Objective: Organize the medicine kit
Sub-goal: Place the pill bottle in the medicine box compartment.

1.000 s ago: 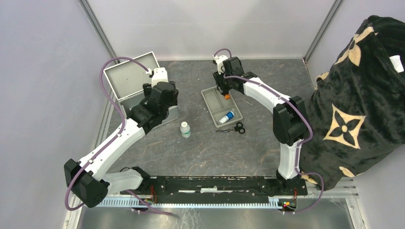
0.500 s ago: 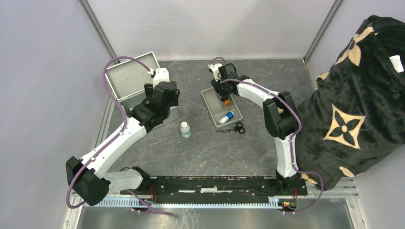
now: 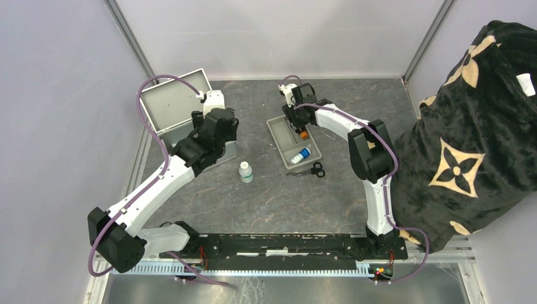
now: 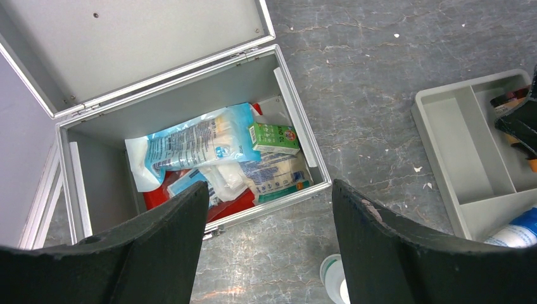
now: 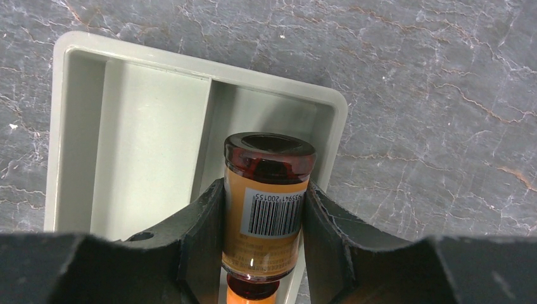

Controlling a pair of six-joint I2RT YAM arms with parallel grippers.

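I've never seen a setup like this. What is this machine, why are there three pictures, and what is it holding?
These are two robot arms bolted to a table. The wide picture looks down from above. The other two come from a small camera on each wrist, so the black shapes at the bottom are that arm's own fingers. The left end effector is open and empty, above the open medicine kit, which holds packets and a small green box. The right end effector is shut on a brown bottle over a grey divided tray. A blue-and-white bottle lies in that tray. A white bottle and scissors are on the table.
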